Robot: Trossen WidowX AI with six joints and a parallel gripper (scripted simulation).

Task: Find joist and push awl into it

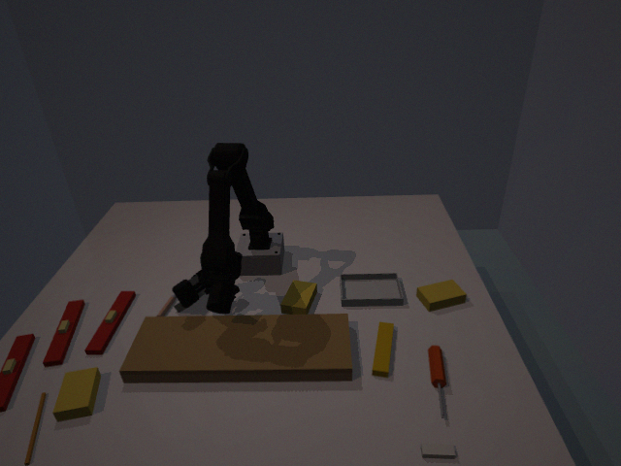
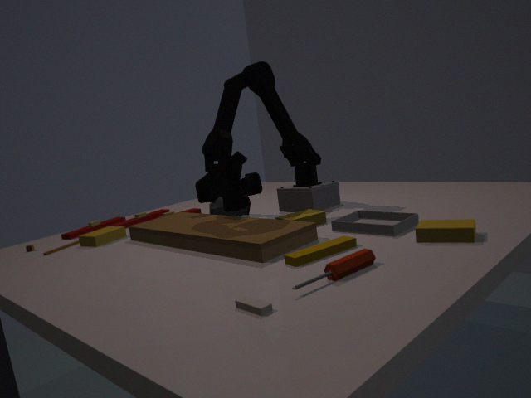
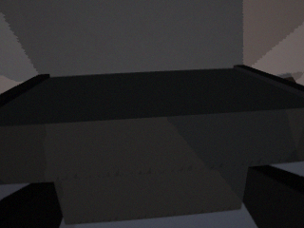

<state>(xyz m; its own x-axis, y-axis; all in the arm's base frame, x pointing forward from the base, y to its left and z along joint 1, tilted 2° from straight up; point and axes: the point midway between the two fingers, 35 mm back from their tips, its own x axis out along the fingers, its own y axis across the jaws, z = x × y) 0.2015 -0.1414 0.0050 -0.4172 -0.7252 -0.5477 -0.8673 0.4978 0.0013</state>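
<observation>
The awl (image 1: 437, 366) (image 2: 349, 264) has an orange-red handle and a grey shaft; the tray's (image 1: 372, 303) (image 2: 363, 226) grey.

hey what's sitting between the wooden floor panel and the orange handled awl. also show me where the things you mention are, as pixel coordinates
In the top view, a yellow bar (image 1: 382, 349) (image 2: 320, 250) lies between the panel (image 1: 243, 348) (image 2: 222, 231) and the awl (image 1: 437, 366) (image 2: 349, 264), touching neither.
</observation>
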